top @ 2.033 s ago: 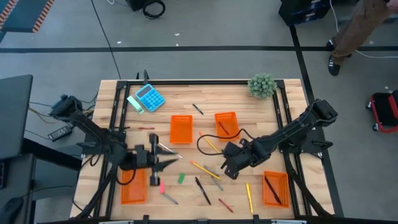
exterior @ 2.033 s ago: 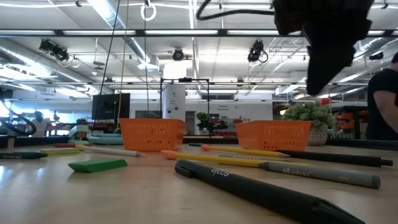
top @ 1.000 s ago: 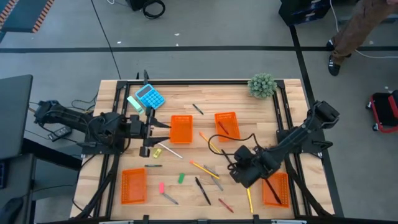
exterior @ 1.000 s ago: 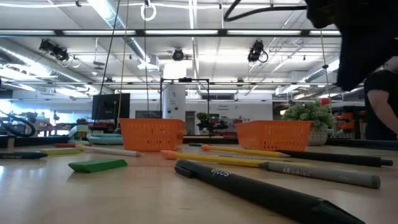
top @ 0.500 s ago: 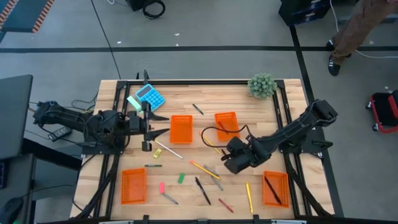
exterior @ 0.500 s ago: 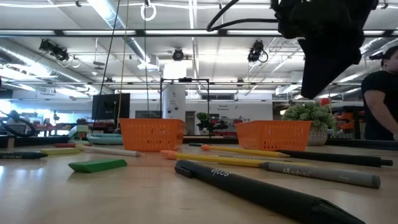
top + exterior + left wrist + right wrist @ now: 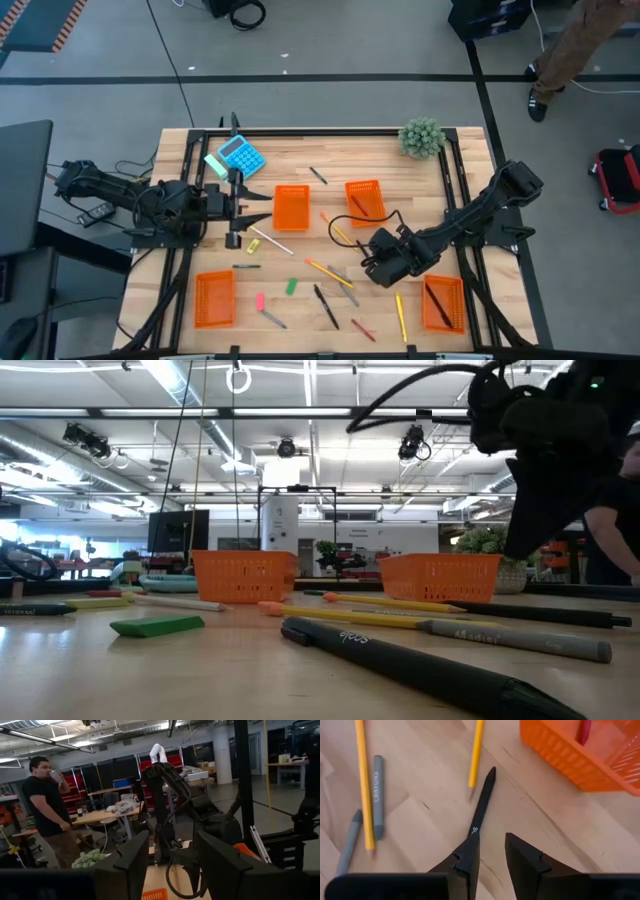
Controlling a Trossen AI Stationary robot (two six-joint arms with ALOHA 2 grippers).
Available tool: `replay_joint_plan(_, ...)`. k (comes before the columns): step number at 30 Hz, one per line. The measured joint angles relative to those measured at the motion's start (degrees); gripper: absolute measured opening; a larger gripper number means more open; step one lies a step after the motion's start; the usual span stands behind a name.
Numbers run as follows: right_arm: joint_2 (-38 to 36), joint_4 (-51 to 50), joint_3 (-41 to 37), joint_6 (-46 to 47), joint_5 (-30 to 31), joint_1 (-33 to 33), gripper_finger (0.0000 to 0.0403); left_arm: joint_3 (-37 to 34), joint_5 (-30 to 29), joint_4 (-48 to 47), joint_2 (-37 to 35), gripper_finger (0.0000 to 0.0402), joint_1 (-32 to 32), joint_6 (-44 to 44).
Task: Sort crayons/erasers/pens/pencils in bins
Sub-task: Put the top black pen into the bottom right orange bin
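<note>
The right gripper (image 7: 490, 852) hung low over the table (image 7: 400, 180), its fingers apart and holding nothing. A black pen (image 7: 482, 805) lay flat just ahead of the fingertips, near an orange bin (image 7: 580, 755). The left gripper (image 7: 240, 212) stood open beside another bin (image 7: 291, 208).

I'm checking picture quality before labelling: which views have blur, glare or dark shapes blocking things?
Low view: the nearest black pen is blurred, bright ceiling strip lights glare, and a dark arm blocks the upper right. Left wrist view: the left pincer looms dark and soft in the foreground. Right wrist view: evenly lit, crayon lettering readable.
</note>
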Motion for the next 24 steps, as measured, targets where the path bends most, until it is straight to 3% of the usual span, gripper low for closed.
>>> replay_joint_plan(8, 0.0, 2.1, -2.1, -1.2, -0.2, 0.2, 0.0099, 0.0, 0.0, 0.0, 0.0, 0.0170, 0.2, 0.1)
replay_joint_plan(14, 0.0, 2.6, -1.1, -12.6, -2.5, -0.1, 0.0099, 0.0, 0.0, 0.0, 0.0, 0.0163, 0.1, 0.1)
replay_joint_plan(18, 0.0, 3.0, -1.0, -22.2, 4.8, -0.3, 0.0099, 0.0, 0.0, -0.4, 0.5, 0.0160, 0.1, 0.1)
replay_joint_plan(20, 0.0, 4.6, -1.0, -20.0, 7.9, -0.5, 0.0099, 0.0, 0.0, -0.2, 0.5, 0.0161, 0.1, 0.1)
replay_joint_plan(24, 0.0, 11.1, -1.0, -17.1, 0.2, -2.3, 0.0099, 0.0, 0.0, -0.2, 0.4, 0.0162, 0.1, 0.0)
